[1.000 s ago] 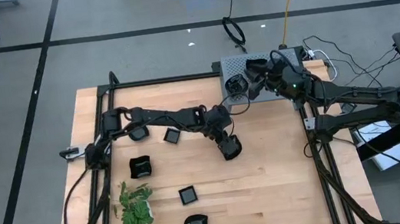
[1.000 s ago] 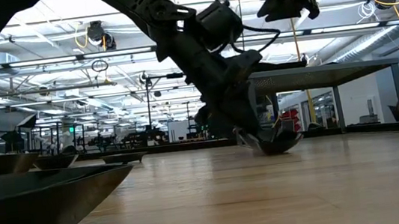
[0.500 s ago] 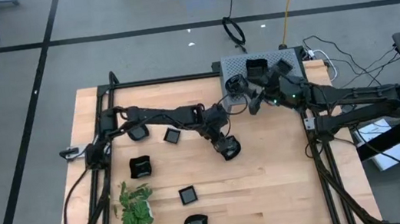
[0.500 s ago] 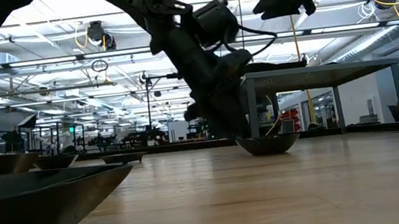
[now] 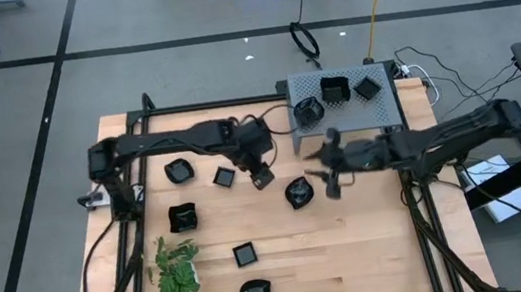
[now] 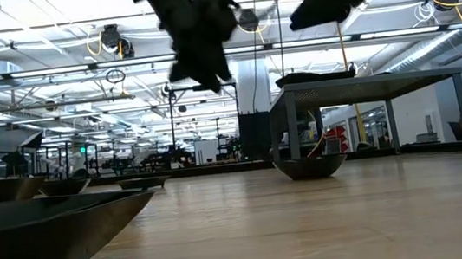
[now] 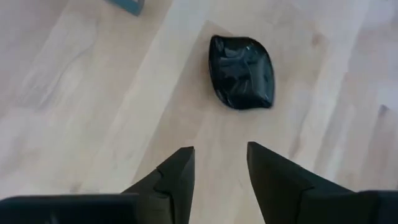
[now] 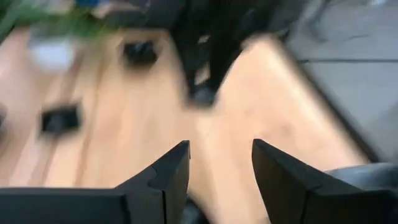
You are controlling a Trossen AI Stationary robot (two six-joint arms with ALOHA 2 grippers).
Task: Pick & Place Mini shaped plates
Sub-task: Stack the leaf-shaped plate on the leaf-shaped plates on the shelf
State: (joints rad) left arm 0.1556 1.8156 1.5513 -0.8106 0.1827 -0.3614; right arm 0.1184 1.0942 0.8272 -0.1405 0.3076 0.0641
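The small glossy black wavy-edged plate (image 5: 298, 192) sits alone mid-counter (image 5: 375, 252), between 2 grippers. The right gripper (image 5: 331, 179) hovers just beside it, jaws part open and empty, nearer than the left gripper (image 5: 263, 178), jaws parted, empty.

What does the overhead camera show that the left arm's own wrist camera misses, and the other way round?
Only the overhead view shows the whole layout: the green plant, the grey perforated box holding three black dishes, six more dishes on the table, and the right gripper. Only the left wrist view shows, close up, the left gripper open and empty above bare wood. Both show the round black dish lying free on the table, apart from that gripper.
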